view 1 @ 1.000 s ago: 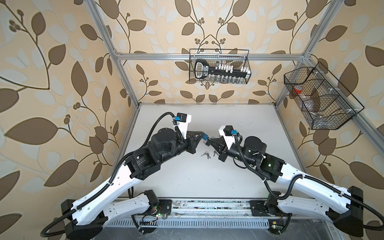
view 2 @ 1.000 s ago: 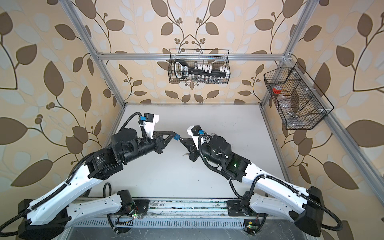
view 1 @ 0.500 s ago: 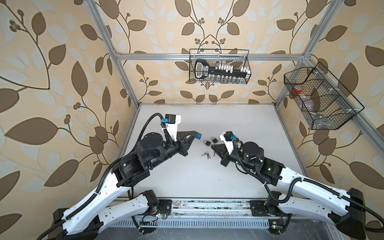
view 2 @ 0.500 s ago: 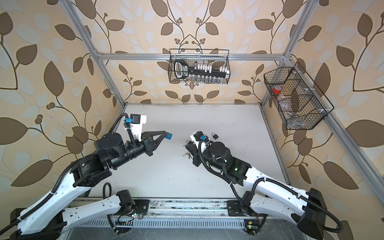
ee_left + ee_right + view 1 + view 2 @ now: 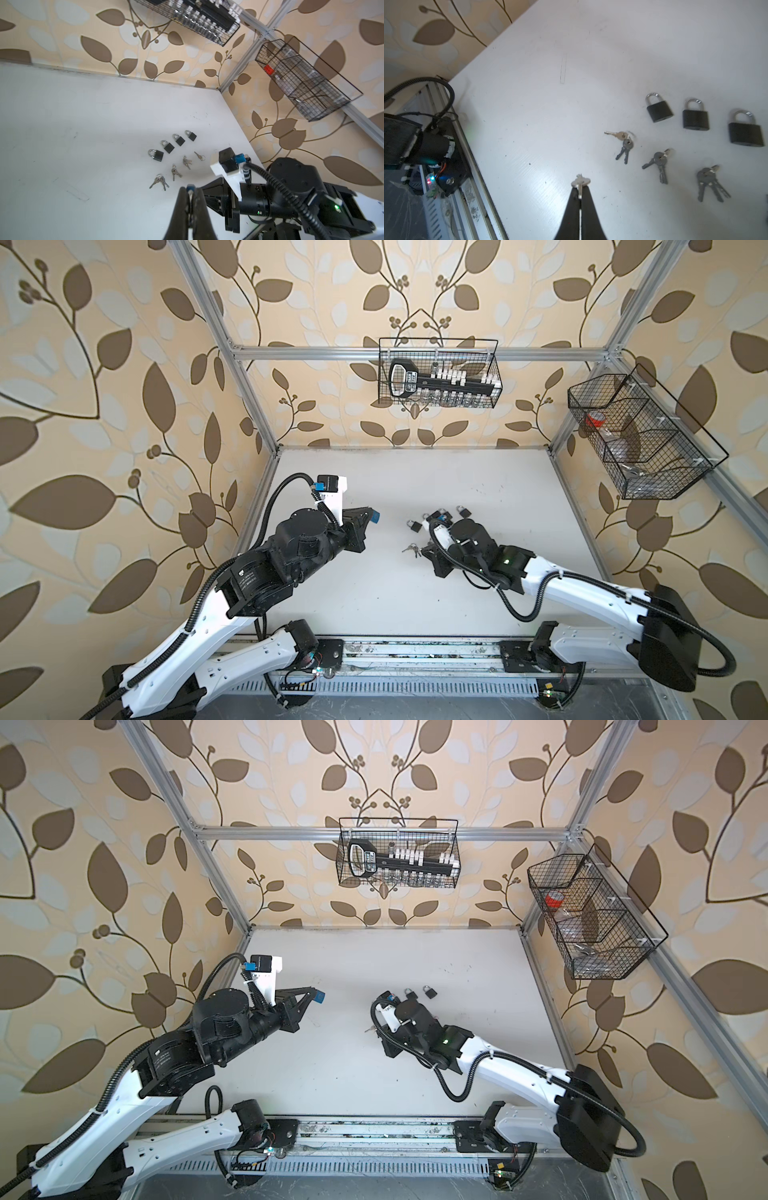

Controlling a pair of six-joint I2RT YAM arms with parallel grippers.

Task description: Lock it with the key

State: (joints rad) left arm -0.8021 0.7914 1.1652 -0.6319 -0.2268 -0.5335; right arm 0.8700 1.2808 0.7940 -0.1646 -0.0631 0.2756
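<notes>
Seemingly wrapping up — padlocks [image 5: 169, 148] lying shut on desk [image 5: 83, 124] | right tool [image 5: 580, 190] pinching key [image 5: 583, 182] | left tool [image 5: 190, 190] sitting closed on blue padlock

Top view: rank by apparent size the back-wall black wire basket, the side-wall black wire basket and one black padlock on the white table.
1. Side-wall black wire basket, though it may just hang nearer the camera.
2. Back-wall black wire basket.
3. Black padlock, far smallest.

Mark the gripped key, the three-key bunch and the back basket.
Gripped key [image 5: 580, 182]: right wrist view, on its head.
Three-key bunch [image 5: 706, 173]: right wrist view, where the heads meet.
Back basket [image 5: 386, 352]: in a top view, on the mesh wall's left end.
</notes>
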